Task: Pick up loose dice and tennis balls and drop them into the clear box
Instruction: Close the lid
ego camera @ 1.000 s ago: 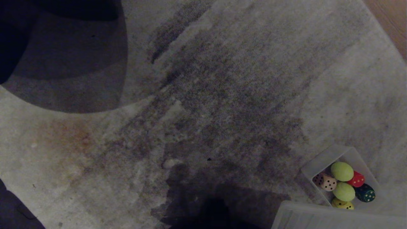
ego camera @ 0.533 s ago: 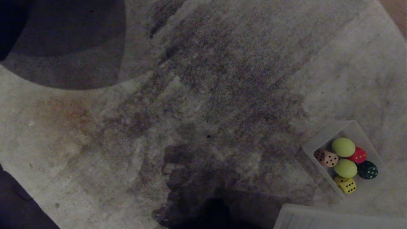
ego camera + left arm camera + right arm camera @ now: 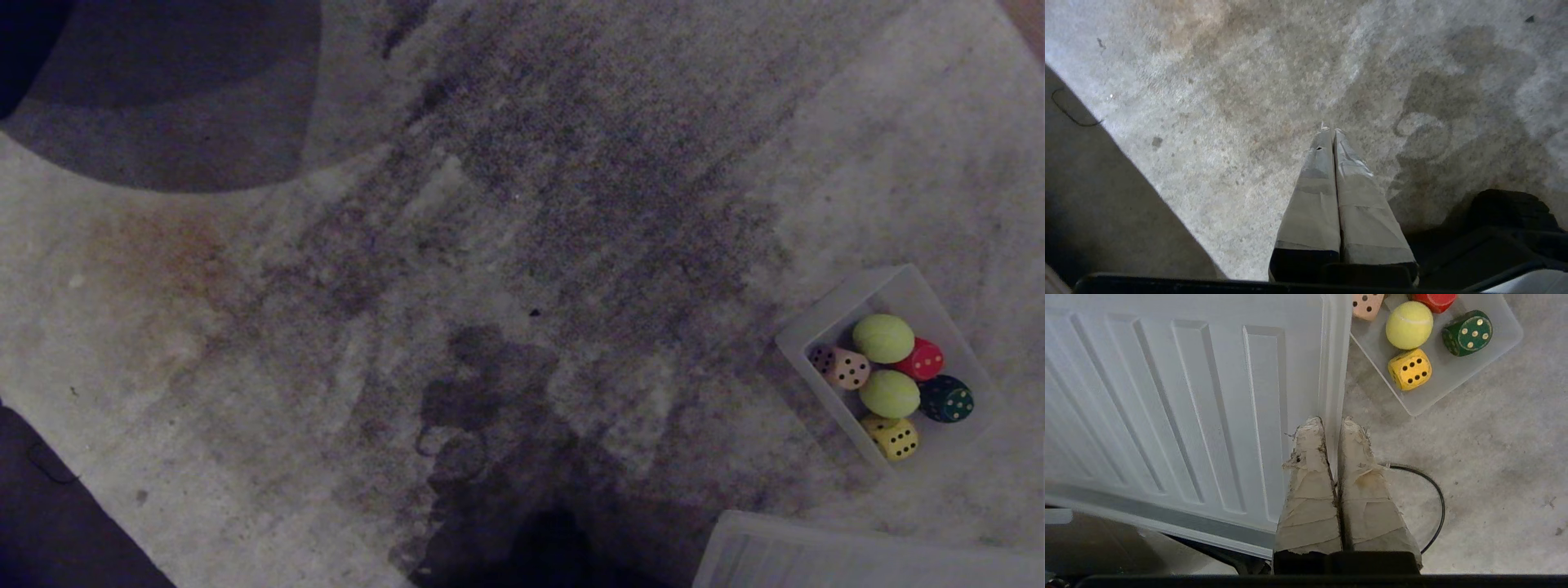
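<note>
The clear box (image 3: 824, 314) sits on the rug at the right of the head view. Inside lie two tennis balls (image 3: 882, 338) (image 3: 889, 393) and several dice: tan (image 3: 845, 367), red (image 3: 924, 359), dark green (image 3: 947, 398) and yellow (image 3: 894, 438). No loose die or ball shows on the rug. Neither gripper appears in the head view. My right gripper (image 3: 1333, 422) is shut and empty, hovering over the panel's edge, short of the box (image 3: 1453, 381). My left gripper (image 3: 1329, 130) is shut and empty over bare rug.
A flat ribbed translucent panel moves along with me near the box at the bottom right. A black cable (image 3: 1433, 498) loops on the rug by the right fingers. Dark floor (image 3: 49, 506) borders the rug's lower left edge.
The whole head view has slid, so the box and rug now appear higher in the picture; the camera moved. The box's contents lie as before.
</note>
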Robot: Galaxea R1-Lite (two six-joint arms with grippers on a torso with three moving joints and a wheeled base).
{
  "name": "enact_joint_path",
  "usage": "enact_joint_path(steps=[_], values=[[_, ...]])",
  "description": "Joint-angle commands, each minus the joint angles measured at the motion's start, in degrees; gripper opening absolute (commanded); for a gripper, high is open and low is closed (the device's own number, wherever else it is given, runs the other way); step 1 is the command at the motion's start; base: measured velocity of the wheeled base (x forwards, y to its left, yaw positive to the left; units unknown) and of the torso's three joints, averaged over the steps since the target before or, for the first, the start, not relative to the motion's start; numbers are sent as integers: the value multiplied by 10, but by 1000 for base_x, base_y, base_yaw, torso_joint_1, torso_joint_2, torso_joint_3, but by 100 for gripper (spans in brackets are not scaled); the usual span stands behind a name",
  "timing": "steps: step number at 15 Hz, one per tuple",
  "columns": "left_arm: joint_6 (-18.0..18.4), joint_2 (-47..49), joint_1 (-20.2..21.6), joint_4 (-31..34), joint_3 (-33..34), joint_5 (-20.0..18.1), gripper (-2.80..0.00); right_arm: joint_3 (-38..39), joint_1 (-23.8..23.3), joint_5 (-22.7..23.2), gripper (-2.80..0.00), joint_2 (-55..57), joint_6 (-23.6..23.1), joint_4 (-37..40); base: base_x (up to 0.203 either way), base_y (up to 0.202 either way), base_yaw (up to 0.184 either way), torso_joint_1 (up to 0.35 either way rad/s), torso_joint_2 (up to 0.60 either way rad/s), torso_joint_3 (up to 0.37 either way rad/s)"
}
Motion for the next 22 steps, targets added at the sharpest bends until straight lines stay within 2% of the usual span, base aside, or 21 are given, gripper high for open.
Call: enact_joint_path(steps=[1, 6, 16, 22], values=[[1, 1, 0, 0, 1, 0, -280, 0, 0, 0, -280, 2, 0, 0, 0, 0, 0, 0, 0, 0], [1, 1, 0, 0, 1, 1, -280, 0, 0, 0, -280, 2, 0, 0, -1, 1, -15, 0, 0, 0], [-1, 1, 0, 0, 1, 1, -280, 0, 0, 0, -280, 2, 0, 0, 1, 9, -149, 3, 2, 4], [4, 1, 0, 0, 1, 0, -280, 0, 0, 1, -280, 2, -1, 0, 0, 0, 0, 2, 2, -21]])
